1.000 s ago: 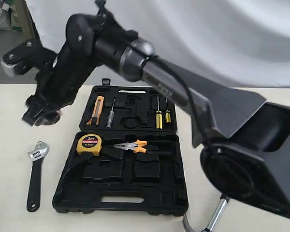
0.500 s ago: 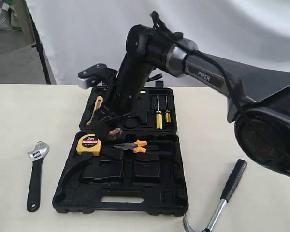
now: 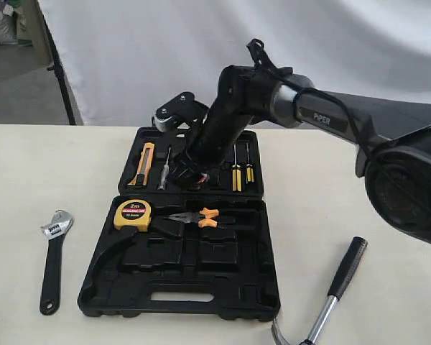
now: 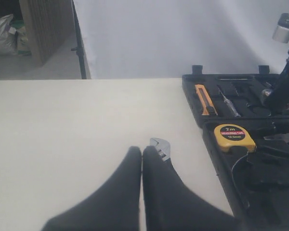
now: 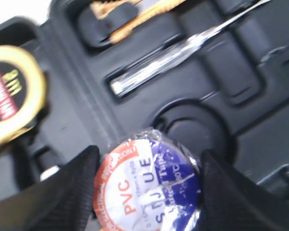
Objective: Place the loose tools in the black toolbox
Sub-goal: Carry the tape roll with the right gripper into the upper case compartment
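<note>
The black toolbox point(image 3: 179, 287) lies open mid-table. My right gripper point(image 3: 191, 177) hangs low over its far half, shut on the tape roll point(image 5: 147, 180), a wrapped roll with an orange, white and blue PVC label. The roll sits just short of a round recess point(image 5: 195, 127) in the case. The black-handled wrench point(image 3: 52, 257) lies on the table left of the box, and its silver head point(image 4: 160, 147) shows beside my left gripper point(image 4: 142, 150). That gripper is shut, empty, and out of the exterior view. The hammer point(image 3: 332, 293) lies at the front right.
In the toolbox sit a yellow tape measure point(image 3: 132, 213), orange-handled pliers point(image 3: 199, 215), yellow-handled screwdrivers point(image 3: 241, 169), an orange utility knife point(image 3: 145, 164) and a silver tester point(image 3: 163, 172). A white backdrop hangs behind the table.
My right arm has swung from above the table's left side to over the toolbox's far half and come lower, carrying the tape roll. The left gripper has stayed shut and still.
</note>
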Tool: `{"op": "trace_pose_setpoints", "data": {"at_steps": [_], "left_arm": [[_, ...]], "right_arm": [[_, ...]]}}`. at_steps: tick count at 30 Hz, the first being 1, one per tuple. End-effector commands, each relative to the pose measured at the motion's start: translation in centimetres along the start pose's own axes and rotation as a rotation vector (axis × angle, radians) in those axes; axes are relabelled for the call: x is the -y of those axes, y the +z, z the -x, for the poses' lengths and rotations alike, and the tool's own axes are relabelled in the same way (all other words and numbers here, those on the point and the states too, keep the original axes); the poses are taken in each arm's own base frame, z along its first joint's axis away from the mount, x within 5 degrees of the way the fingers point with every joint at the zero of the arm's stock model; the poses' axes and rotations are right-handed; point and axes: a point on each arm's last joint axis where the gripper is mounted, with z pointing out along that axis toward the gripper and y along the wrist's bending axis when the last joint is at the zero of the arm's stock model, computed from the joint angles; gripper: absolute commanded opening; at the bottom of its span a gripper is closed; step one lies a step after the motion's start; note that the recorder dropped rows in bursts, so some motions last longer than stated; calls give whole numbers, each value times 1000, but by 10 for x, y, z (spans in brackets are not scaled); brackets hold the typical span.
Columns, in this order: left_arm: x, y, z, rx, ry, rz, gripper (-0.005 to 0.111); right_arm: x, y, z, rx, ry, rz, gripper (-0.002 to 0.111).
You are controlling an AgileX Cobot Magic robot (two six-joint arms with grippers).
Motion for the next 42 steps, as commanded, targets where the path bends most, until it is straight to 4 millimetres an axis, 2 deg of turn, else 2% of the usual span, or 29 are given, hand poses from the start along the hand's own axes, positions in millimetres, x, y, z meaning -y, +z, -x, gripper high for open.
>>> {"op": "trace_pose_setpoints", "data": {"at_steps": [1,8,16,30,32,35,36,38,42], "left_arm": [[1,0,0,2,-6,-11,1],[1,0,0,2,-6,-11,1],[1,0,0,2,-6,-11,1],[1,0,0,2,-6,-11,1],[1,0,0,2,-6,-11,1],[1,0,0,2,-6,-11,1],[1,0,0,2,-6,-11,1],[1,0,0,2,-6,-11,1],[1,0,0,2,-6,-11,1]], "right_arm": [[15,6,0,74,52,-57,0],[19,35,-6,123,88,-76,0],[19,53,-13,129,145,-76,0],[19,53,-18,80,302,-64,0],[17,54,-18,71,301,-81,6],[20,54,-21,29,285,-124,29],[20,54,-23,13,281,-126,40],[19,54,-24,-4,280,-122,52],[22,47,-22,9,288,-128,65]]}}
